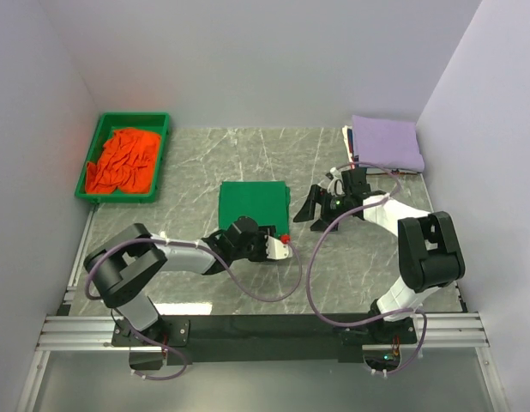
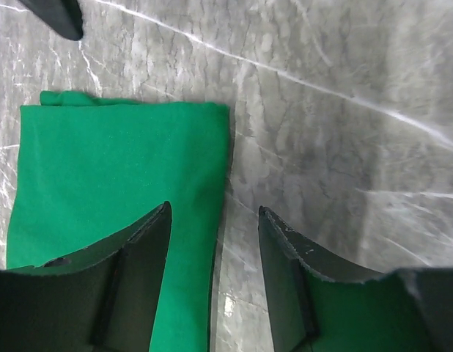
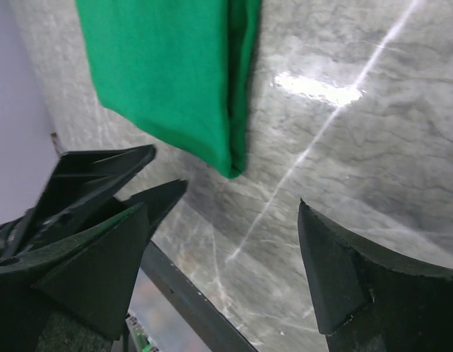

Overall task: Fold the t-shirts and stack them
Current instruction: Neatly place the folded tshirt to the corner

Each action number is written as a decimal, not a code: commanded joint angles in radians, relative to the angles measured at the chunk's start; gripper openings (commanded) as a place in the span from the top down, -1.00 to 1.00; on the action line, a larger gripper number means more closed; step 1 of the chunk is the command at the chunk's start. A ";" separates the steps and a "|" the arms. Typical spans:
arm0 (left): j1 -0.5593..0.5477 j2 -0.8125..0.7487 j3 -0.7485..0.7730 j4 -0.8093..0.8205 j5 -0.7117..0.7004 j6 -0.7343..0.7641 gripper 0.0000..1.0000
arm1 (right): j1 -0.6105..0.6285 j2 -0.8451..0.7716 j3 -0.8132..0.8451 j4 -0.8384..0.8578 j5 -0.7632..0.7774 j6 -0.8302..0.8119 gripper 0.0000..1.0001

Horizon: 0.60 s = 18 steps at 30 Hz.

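A grey marbled worktop point(image 1: 196, 283) is lying between plain white walls, and a strip of light is glaring off the stone in the right wrist view.

The left fingers point(image 2: 138, 253) are standing apart and gripping nothing. They are hovering over the near right edge of the folded green t-shirt point(image 2: 116, 169), one finger above the cloth and the other above bare stone. Behind them the left arm is reaching low across the worktop from its base, its elbow bent out to the left.

The right fingers point(image 3: 344, 271) are also spread wide and empty, hanging just beside the shirt's right edge. The right arm is folding back from them to a raised elbow over its base.

The green t-shirt is sitting flat as a neat square in the middle of the worktop. The orange t-shirt point(image 1: 121, 160) is lying crumpled in a green tray point(image 1: 132, 116) at the far left corner. The lavender t-shirt point(image 1: 385, 142) is resting folded at the far right corner.

Only the overhead view is showing the tray and the lavender tee. The right wrist view is showing the doubled layers along the green shirt's folded edge.
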<state>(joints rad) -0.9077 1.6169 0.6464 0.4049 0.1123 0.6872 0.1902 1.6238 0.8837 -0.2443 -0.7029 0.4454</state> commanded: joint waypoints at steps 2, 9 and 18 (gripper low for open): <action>-0.003 0.043 -0.001 0.130 -0.028 0.047 -0.13 | -0.008 0.005 -0.017 0.086 -0.053 0.070 -0.77; -0.002 0.152 0.025 0.170 -0.065 0.067 -0.02 | -0.009 0.061 -0.045 0.143 -0.076 0.139 -0.81; 0.023 0.106 0.084 0.052 -0.002 -0.024 0.99 | -0.012 0.021 -0.182 0.427 -0.043 0.304 -0.86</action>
<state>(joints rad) -0.9012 1.7622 0.6800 0.5217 0.0647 0.7269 0.1848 1.6882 0.7719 -0.0082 -0.7544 0.6415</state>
